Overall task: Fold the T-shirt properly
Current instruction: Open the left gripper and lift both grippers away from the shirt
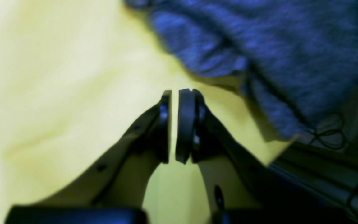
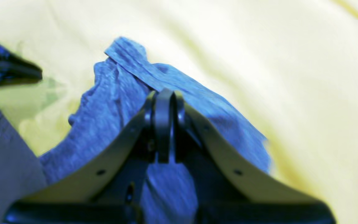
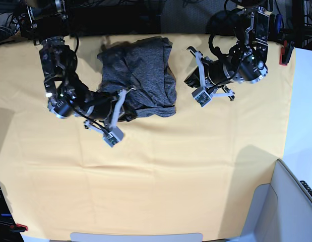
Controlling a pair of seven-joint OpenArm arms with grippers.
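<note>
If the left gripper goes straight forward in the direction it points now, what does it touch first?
Probably the yellow tablecloth. The left gripper, jaws nearly shut and empty, points at bare cloth; the T-shirt lies off to one side. Depth is unclear in this blurred view.

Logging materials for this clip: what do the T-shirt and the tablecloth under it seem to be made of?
T-shirt: looks like a soft, thin knit, matte heathered charcoal-grey; flecked yarn and limp folds suggest jersey, though the fibre cannot be told. Tablecloth: seemingly a smooth woven cloth, matte yellow-orange, with shallow creases and no gloss; it could be cotton or a synthetic.
</note>
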